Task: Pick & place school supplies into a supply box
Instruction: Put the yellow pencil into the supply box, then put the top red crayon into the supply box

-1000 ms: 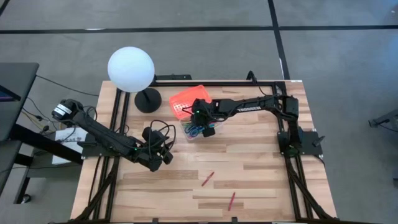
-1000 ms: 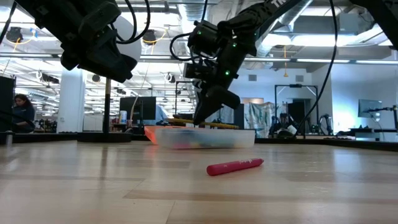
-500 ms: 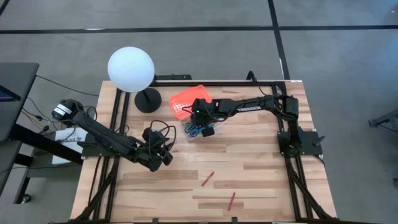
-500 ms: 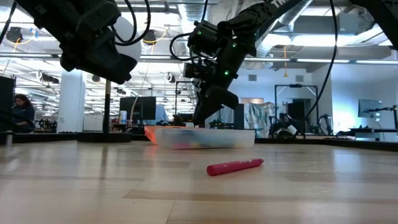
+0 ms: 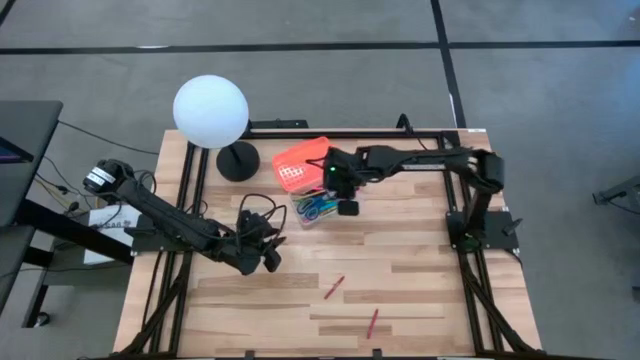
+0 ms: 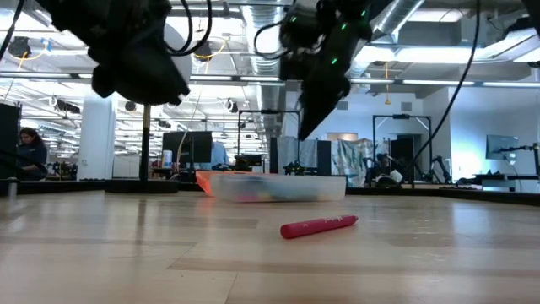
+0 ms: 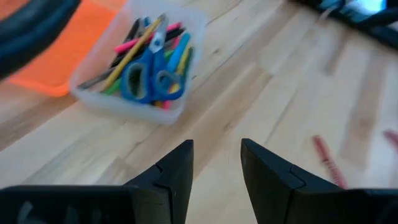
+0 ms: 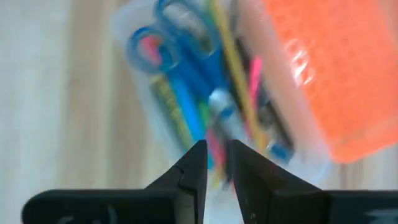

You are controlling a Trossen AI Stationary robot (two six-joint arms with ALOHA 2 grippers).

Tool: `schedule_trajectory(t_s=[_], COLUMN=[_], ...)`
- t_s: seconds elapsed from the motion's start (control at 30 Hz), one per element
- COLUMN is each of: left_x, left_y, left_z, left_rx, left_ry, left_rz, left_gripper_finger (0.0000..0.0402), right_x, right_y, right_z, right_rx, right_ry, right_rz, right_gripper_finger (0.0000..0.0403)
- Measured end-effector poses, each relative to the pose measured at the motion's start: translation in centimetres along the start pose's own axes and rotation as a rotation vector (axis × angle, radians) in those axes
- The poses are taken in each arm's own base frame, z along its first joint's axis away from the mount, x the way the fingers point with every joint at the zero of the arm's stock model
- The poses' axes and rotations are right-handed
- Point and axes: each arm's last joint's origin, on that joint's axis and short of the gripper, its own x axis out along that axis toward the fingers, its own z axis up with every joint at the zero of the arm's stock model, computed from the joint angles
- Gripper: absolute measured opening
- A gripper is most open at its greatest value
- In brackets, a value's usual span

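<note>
High view: the right gripper (image 5: 347, 207), fingers nearly together and empty, hangs raised above the supply box (image 5: 316, 210) holding scissors (image 7: 148, 79) and pens. The left gripper (image 5: 270, 262), slightly parted and empty, hovers near two red pens (image 5: 334, 288) lying on the table (image 5: 420, 290).

On the desk (image 5: 420, 290), the supply box (image 5: 316, 210) sits near the middle toward the far edge, its lid (image 5: 303, 162) lying against its far-left side and the globe lamp (image 5: 211, 112) standing to the left of both. Scissors (image 7: 151, 81) lie in the box on top of pencils and pens (image 7: 168, 38). The right pincer (image 5: 346, 207) hangs above the box's right end, the left pincer (image 5: 272, 262) is near the box's front left, and two loose pens (image 5: 334, 287) (image 5: 373, 321) lie apart nearer the front edge.
</note>
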Motion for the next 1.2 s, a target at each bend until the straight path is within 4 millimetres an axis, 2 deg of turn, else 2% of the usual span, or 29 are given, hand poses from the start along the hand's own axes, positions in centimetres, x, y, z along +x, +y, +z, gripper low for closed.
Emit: schedule_trajectory(t_s=[0.17, 0.4, 0.7, 0.8, 0.9, 1.03, 1.2], left_x=[-0.1, -0.3, 0.5, 1.2, 1.8, 2.8, 4.9], left_y=[-1.1, -2.3, -3.5, -4.1, -4.7, -5.8, -8.4], left_z=[0.8, 1.5, 1.3, 0.8, 0.3, -0.2, -0.6], left_rx=[-0.016, -0.028, -0.158, -0.166, -0.201, -0.227, -0.158], left_ry=[-0.054, -0.041, -0.012, 0.004, 0.008, 0.006, 0.060], left_rz=[-0.107, -0.285, -0.392, -0.437, -0.471, -0.482, -0.500], left_gripper_finger=[0.0128, 0.0128, 0.0128, 0.0128, 0.0128, 0.0128, 0.0128], right_x=[-3.3, -6.9, -8.5, -8.1, -8.1, -8.2, -8.5], right_y=[1.1, 4.1, 7.8, 8.6, 9.0, 10.1, 11.8], right_z=[-1.0, -0.9, -0.7, -2.0, -4.1, -7.9, -12.6], right_rx=[0.013, -0.037, -0.132, -0.134, -0.080, 0.002, 0.098], right_ry=[0.026, -0.042, -0.118, -0.208, -0.314, -0.418, -0.516], right_rz=[0.087, 0.112, 0.148, 0.196, 0.236, 0.268, 0.295], right_gripper_finger=[0.0064, 0.0063, 0.0063, 0.0063, 0.0063, 0.0063, 0.0063])
